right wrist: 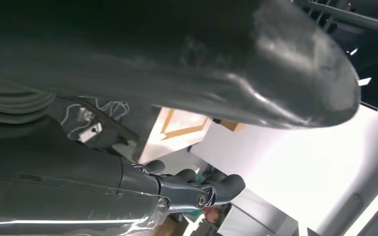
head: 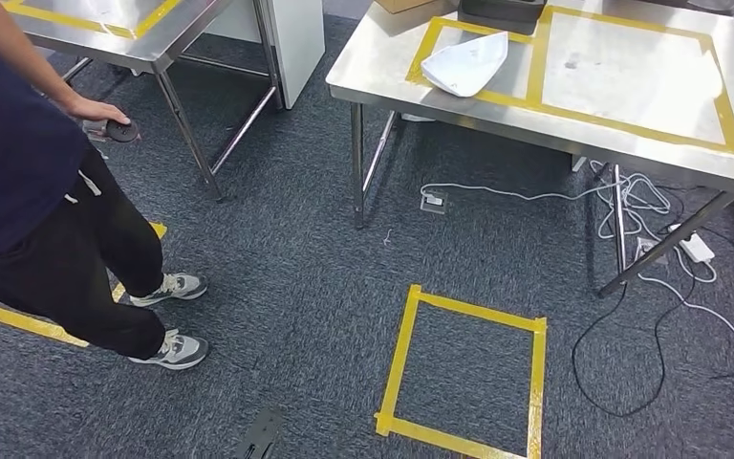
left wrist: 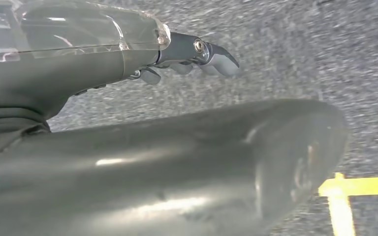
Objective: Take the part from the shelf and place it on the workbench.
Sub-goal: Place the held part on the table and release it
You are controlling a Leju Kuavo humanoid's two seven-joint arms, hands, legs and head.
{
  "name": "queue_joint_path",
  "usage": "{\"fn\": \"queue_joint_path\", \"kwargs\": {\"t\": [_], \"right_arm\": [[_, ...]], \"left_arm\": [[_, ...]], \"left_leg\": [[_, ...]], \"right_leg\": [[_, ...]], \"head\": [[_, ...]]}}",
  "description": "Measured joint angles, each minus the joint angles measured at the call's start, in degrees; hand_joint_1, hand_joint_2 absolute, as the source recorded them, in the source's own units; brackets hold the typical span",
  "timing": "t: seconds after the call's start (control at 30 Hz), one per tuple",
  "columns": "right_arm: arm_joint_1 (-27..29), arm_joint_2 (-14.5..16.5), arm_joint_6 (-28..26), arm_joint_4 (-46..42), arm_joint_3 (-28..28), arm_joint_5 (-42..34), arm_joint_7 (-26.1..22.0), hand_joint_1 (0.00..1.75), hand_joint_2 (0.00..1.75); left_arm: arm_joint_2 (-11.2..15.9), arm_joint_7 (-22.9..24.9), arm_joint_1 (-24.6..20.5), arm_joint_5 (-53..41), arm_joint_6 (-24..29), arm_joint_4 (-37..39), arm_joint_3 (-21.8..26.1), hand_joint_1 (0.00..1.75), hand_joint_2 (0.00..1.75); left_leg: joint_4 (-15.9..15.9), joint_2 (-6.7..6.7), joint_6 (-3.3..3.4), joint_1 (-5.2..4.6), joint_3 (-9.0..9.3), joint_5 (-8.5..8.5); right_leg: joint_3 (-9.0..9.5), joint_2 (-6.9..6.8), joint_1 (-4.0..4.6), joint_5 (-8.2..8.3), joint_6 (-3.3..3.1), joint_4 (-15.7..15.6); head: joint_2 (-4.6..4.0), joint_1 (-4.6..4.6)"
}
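Observation:
A white, curved, shell-like part lies on the steel workbench, inside the left of two yellow-taped rectangles. My left hand hangs over grey carpet, its thick thumb and darker fingers apart, with nothing between them. In the right wrist view my right hand is likewise empty, thumb spread away from its fingers. Both hands are well away from the part.
A person in dark clothes stands at the left, one hand on a small dark round object. A second steel table stands behind them. A yellow tape square marks the carpet. Cables and a power strip lie under the workbench.

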Motion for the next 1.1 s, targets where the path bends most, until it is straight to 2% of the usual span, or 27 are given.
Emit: {"fn": "queue_joint_path", "kwargs": {"t": [0.03, 0.07, 0.1, 0.17, 0.2, 0.23, 0.3, 0.33, 0.37, 0.4, 0.43, 0.47, 0.5, 0.53, 0.57, 0.6, 0.67, 0.7, 0.77, 0.83, 0.87, 0.9, 0.93, 1.0, 1.03, 1.07, 1.1], "right_arm": [[0.0, 0.0, 0.0, 0.0, -0.1, -0.1, -0.1, 0.0, 0.0], [0.1, 0.0, 0.0, 0.0, -0.2, -0.2, -0.2, 0.0, 0.0], [0.1, 0.0, 0.0, 0.0, -0.3, -0.2, -0.4, 0.0, 0.0], [0.3, 0.0, 0.0, 0.1, -0.4, -0.3, -0.5, 0.0, 0.0], [0.3, 0.0, 0.0, 0.2, -0.3, -0.4, -0.5, 0.0, 0.0], [0.4, 0.0, 0.0, 0.3, -0.3, -0.5, -0.5, 0.0, 0.0], [0.4, 0.0, 0.0, 0.5, -0.2, -0.5, -0.4, 0.0, 0.0], [0.4, 0.0, 0.0, 0.6, -0.2, -0.5, -0.4, 0.0, 0.0], [0.4, 0.0, 0.0, 0.8, -0.1, -0.5, -0.4, 0.0, 0.0], [0.4, 0.0, 0.0, 0.9, 0.0, -0.5, -0.4, 0.0, 0.0], [0.3, 0.0, 0.0, 1.0, 0.0, -0.5, -0.5, 0.0, 0.0], [0.3, 0.0, 0.0, 1.1, 0.0, -0.5, -0.5, 0.0, 0.0], [0.3, 0.0, 0.0, 1.2, 0.1, -0.5, -0.5, 0.0, 0.0], [0.3, 0.0, 0.0, 1.3, 0.1, -0.5, -0.5, 0.0, 0.0], [0.2, 0.0, 0.0, 1.3, 0.1, -0.5, -0.5, 0.0, 0.0], [0.2, 0.0, 0.0, 1.3, 0.1, -0.6, -0.6, 0.0, 0.0], [0.1, 0.0, 0.0, 1.3, 0.1, -0.7, -0.8, 0.0, 0.0], [0.1, 0.0, 0.0, 1.4, 0.1, -0.7, -0.9, 0.0, 0.0], [0.2, 0.0, 0.0, 1.4, 0.1, -0.8, -1.1, 0.0, 0.0], [0.3, 0.0, 0.0, 1.6, 0.1, -0.9, -1.3, 0.0, 0.0], [0.3, 0.0, 0.0, 1.7, 0.1, -1.0, -1.4, 0.0, 0.0], [0.4, 0.0, 0.0, 1.8, 0.1, -1.1, -1.5, 0.0, 0.0], [0.4, 0.0, 0.0, 1.9, 0.1, -1.1, -1.7, 0.0, 0.0], [0.3, 0.0, 0.0, 1.9, 0.1, -1.2, -1.8, 0.0, 0.0], [0.3, 0.0, 0.0, 1.9, 0.1, -1.1, -1.9, 0.0, 0.0], [0.3, 0.0, 0.0, 2.0, 0.1, -1.1, -1.9, 0.0, 0.0], [0.3, 0.0, 0.0, 2.0, 0.1, -1.1, -1.9, 0.0, 0.0]], "left_arm": [[-0.1, 0.0, 0.0, 0.0, 0.0, 0.0, 0.0, 0.0, 0.0], [-0.1, 0.1, 0.1, 0.0, 0.0, 0.0, 0.0, 0.0, 0.0], [-0.2, 0.0, 0.1, 0.0, 0.0, 0.0, 0.0, 0.0, 0.0], [-0.2, -0.1, 0.4, 0.1, 0.2, 0.0, 0.0, 0.0, 0.0], [-0.2, -0.2, 0.5, 0.2, 0.3, 0.0, 0.0, 0.0, 0.0], [-0.2, -0.3, 0.7, 0.2, 0.3, 0.0, 0.0, 0.0, 0.0], [-0.2, -0.5, 0.7, 0.2, 0.4, 0.0, 0.0, 0.0, 0.0], [-0.2, -0.5, 0.8, 0.2, 0.4, 0.0, 0.0, 0.0, 0.0], [-0.2, -0.6, 0.8, 0.2, 0.4, 0.0, 0.0, 0.0, 0.0], [-0.2, -0.6, 0.8, 0.2, 0.4, 0.0, 0.0, 0.0, 0.0], [-0.2, -0.6, 0.8, 0.2, 0.4, 0.0, 0.0, 0.0, 0.0], [-0.2, -0.6, 0.8, 0.2, 0.4, 0.0, 0.0, 0.0, 0.0], [-0.1, -0.6, 0.8, 0.2, 0.4, 0.0, 0.0, 0.0, 0.0], [-0.1, -0.6, 0.8, 0.2, 0.4, 0.0, 0.0, 0.0, 0.0], [-0.1, -0.6, 0.7, 0.2, 0.4, 0.0, 0.0, 0.0, 0.0], [-0.1, -0.6, 0.7, 0.2, 0.4, 0.0, 0.0, 0.0, 0.0], [-0.1, -0.6, 0.8, 0.3, 0.4, 0.0, 0.0, 0.0, 0.0], [-0.1, -0.6, 0.9, 0.4, 0.4, 0.0, 0.0, 0.0, 0.0], [-0.2, -0.6, 0.9, 0.4, 0.4, 0.0, 0.0, 0.0, 0.0], [-0.2, -0.7, 0.9, 0.4, 0.4, 0.0, 0.0, 0.0, 0.0], [-0.2, -0.7, 1.0, 0.5, 0.4, 0.0, 0.0, 0.0, 0.0], [-0.2, -0.7, 1.1, 0.5, 0.4, 0.0, 0.0, 0.0, 0.0], [-0.1, -0.7, 1.1, 0.5, 0.4, 0.0, 0.0, 0.0, 0.0], [-0.2, -0.7, 1.1, 0.5, 0.4, 0.0, 0.0, 0.0, 0.0], [-0.2, -0.7, 1.1, 0.5, 0.4, 0.0, 0.0, 0.0, 0.0], [-0.3, -0.7, 1.1, 0.5, 0.4, 0.0, 0.0, 0.0, 0.0], [-0.3, -0.7, 1.1, 0.5, 0.4, 0.0, 0.0, 0.0, 0.0]], "left_leg": [[0.0, 0.05, -0.24, -0.09, -0.37, 0.56], [0.0, 0.15, -0.52, -0.12, -0.65, 1.13], [-0.1, 0.28, -0.87, -0.1, -0.88, 1.7], [-0.1, 0.48, -1.56, 0.07, -1.34, 2.35], [0.6, 0.45, -1.83, 0.15, -1.71, 1.33], [2.2, 0.35, -2.03, 0.21, -2.34, -0.67], [8.7, 0.07, -2.29, 0.33, -4.3, -6.1], [12.2, -0.01, -2.41, 0.34, -5.21, -7.72], [14.6, -0.04, -2.51, 0.33, -5.61, -8.03], [15.4, -0.02, -2.56, 0.33, -5.16, -7.14], [14.1, 0.08, -2.54, 0.33, -3.64, -5.6], [10.9, 0.35, -2.46, 0.33, -1.15, -4.16], [7.2, 0.77, -2.3, 0.25, 1.62, -3.65], [4.0, 1.15, -2.09, 0.17, 3.76, -3.69], [1.8, 1.43, -1.8, 0.08, 5.0, -4.14], [1.0, 1.48, -1.49, -0.03, 5.3, -4.6], [0.6, 1.17, -0.67, 0.08, 4.84, -4.32], [0.5, 1.03, -0.25, 0.17, 4.64, -4.05], [0.4, 0.8, 0.4, 0.34, 4.05, -3.49], [0.4, 0.49, 0.62, 0.31, 3.26, -2.94], [0.4, 0.31, 0.61, 0.3, 2.91, -2.68], [0.4, 0.12, 0.55, 0.3, 2.64, -2.45], [0.5, -0.06, 0.47, 0.3, 2.48, -2.26], [0.4, -0.45, 0.19, 0.29, 2.31, -1.91], [0.5, -0.66, -0.03, 0.23, 2.18, -1.74], [0.5, -0.82, -0.32, 0.18, 1.96, -1.52], [0.5, -0.93, -0.65, 0.15, 1.71, -1.28]], "right_leg": [[3.43, 0.0, 0.13, -0.81, -0.46, -4.8], [6.01, 0.0, 0.32, -1.9, -0.84, -8.7], [7.39, 0.0, 0.52, -2.7, -1.15, -11.2], [7.03, -0.08, 0.63, -2.26, -1.69, -12.2], [6.59, -0.15, 0.61, -1.62, -2.06, -12.3], [6.11, -0.25, 0.53, -0.96, -2.42, -12.5], [4.88, -0.46, 0.53, 0.04, -2.85, -12.3], [4.19, -0.59, 0.59, 0.45, -2.9, -12.1], [3.48, -0.73, 0.63, 0.81, -2.88, -11.9], [2.75, -0.86, 0.66, 1.1, -2.81, -11.5], [2.06, -0.98, 0.67, 1.28, -2.73, -11.0], [1.47, -1.11, 0.66, 1.35, -2.62, -10.4], [0.86, -1.24, 0.75, 1.32, -2.43, -9.8], [0.42, -1.37, 0.83, 1.26, -2.26, -9.3], [0.11, -1.49, 0.91, 1.23, -2.02, -8.8], [-0.13, -1.61, 0.98, 1.28, -1.74, -8.5], [-0.33, -1.64, 0.91, 1.27, -1.16, -8.2], [-0.7, -1.37, 0.84, 0.63, -0.77, -7.5], [-2.69, -0.55, 0.58, -2.62, 0.05, -3.0], [-5.8, -0.2, 0.29, -6.54, 0.57, 4.6], [-6.76, -0.18, 0.2, -7.41, 0.67, 7.1], [-6.79, -0.16, 0.15, -7.12, 0.64, 7.7], [-5.65, -0.12, 0.14, -5.64, 0.51, 5.9], [-1.51, 0.34, 0.16, -1.68, -0.01, -2.0], [0.3, 0.62, 0.22, -0.4, -0.31, -5.7], [1.35, 0.83, 0.29, 0.11, -0.6, -8.0], [1.67, 0.93, 0.38, 0.1, -0.86, -9.0]], "head": [[0.0, -0.01], [0.0, -0.02], [0.0, -0.02], [0.0, -0.01], [0.0, -0.03], [0.0, -0.08], [0.0, -0.19], [0.0, -0.21], [0.0, -0.21], [0.0, -0.23], [0.0, -0.24], [0.0, -0.26], [0.0, -0.27], [0.0, -0.25], [0.0, -0.23], [0.0, -0.21], [0.0, -0.22], [0.0, -0.13], [0.0, 0.11], [0.0, 0.26], [0.0, 0.26], [0.0, 0.26], [0.0, 0.26], [0.0, 0.26], [0.0, 0.26], [0.0, 0.24], [0.0, 0.22]]}}
